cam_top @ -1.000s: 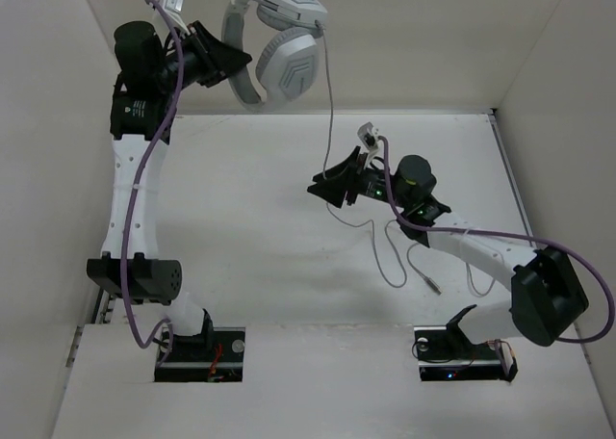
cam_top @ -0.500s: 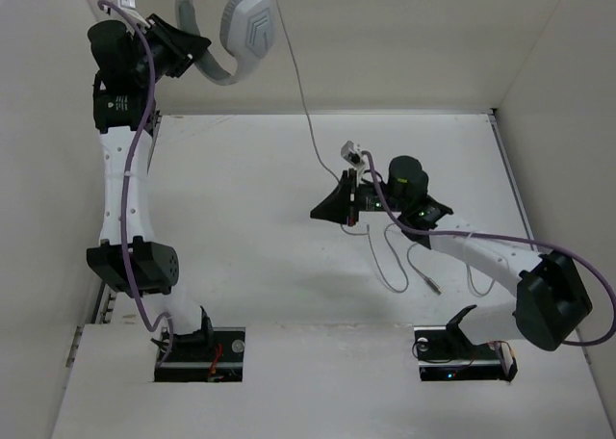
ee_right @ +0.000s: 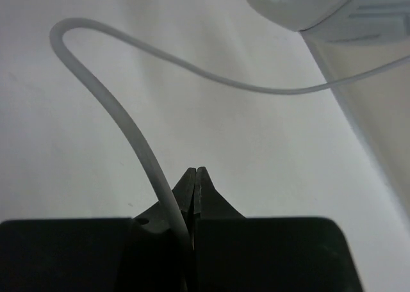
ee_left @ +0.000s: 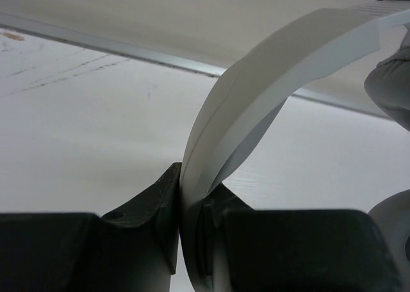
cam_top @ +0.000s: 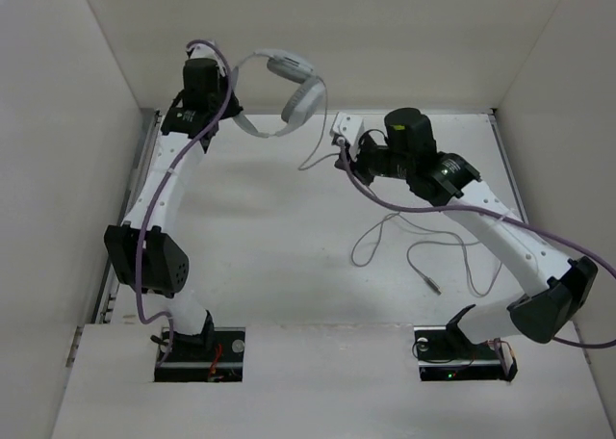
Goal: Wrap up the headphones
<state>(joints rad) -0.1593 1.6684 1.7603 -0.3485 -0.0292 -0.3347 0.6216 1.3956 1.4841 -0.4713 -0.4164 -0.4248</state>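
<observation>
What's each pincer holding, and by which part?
Left pincer grips the headphones by the headband. Right pincer is shut on their thin cable, partway along it.

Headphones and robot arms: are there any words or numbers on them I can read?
No readable text anywhere.
The headphones look plain, with no letters in any view.
Any label on the left arm or right arm is too small to read.

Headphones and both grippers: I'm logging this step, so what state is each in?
headphones: held by the headband, not yet wrapped.
cable: pinched at one point, part hanging in the air, the rest lying loose on the table.
left gripper: shut on the headband.
right gripper: shut on the cable.
</observation>
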